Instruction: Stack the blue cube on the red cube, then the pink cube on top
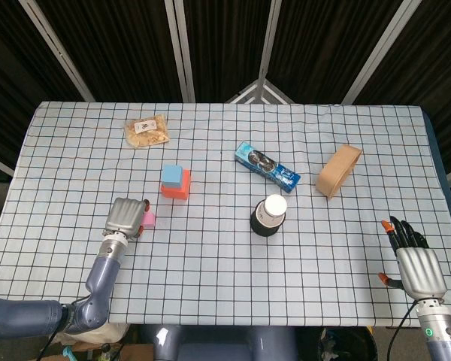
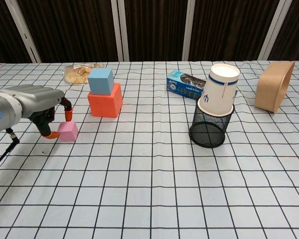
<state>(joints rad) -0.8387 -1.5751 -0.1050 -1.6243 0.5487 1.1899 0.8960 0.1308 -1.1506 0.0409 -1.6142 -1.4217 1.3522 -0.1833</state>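
A: Where does the pink cube [image 2: 68,131] sit?

B: On the table's near left, just in front of the blue cube [image 2: 100,80] stacked on the red cube [image 2: 105,101]. It looks light, matte, foam-like.

A: And the hands?

B: The left hand [image 2: 37,103] brackets it, fingertips [image 2: 68,115] touching opposite faces; whether it grips, nobody can tell. The right hand [image 1: 417,265] lies released.

Place: a robot test lab or studio.
Backdrop: black pleated curtains [image 2: 224,30] hung between pale metal poles [image 2: 121,30] behind the far edge.
Worktop: a white grid-checked cloth [image 2: 154,189] covers it whole.
Props: foam cubes, a snack bag, a mesh cup holder, scattered like test pieces.
Occupant: two robot arms at the near edge.
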